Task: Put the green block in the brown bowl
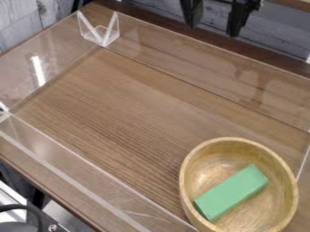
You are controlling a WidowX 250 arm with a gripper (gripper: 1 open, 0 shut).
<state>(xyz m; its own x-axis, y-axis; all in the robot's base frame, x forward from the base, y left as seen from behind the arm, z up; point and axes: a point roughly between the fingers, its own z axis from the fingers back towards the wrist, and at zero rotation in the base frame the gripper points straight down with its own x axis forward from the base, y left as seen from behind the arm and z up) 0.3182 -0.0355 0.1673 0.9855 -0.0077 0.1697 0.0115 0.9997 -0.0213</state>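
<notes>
1. Green block (231, 192) lay flat inside the bowl (194, 168), slanted across its floor and touching nothing but wood.
2. Bowl sat at the table's (133, 100) near right corner, its edge cut off by the frame at the bottom.
3. Gripper (213, 15) hung at the very top edge, well apart from the bowl — two dark fingers (191, 13) spread wide, nothing between them.
4. Judging by how things lay, the task looked done: block in, fingers empty.
5. Handling guess: the block looked stiff, plain and matte, likely light, so not slippery and not fragile.
6. Best hold, were one needed, would be across the narrow width at mid-length, fingers coming straight down — the bowl wall crowds the ends.
7. Hidden bits: most of the gripper and all of the arm above it were out of frame, so only the finger ends could be read.
8. Clear walls (72, 172) around the table showed mainly as glints; their far right run was hard to trace.
9. Clear bracket (97, 29) stood at the back left corner; its make was hard to tell.
</notes>
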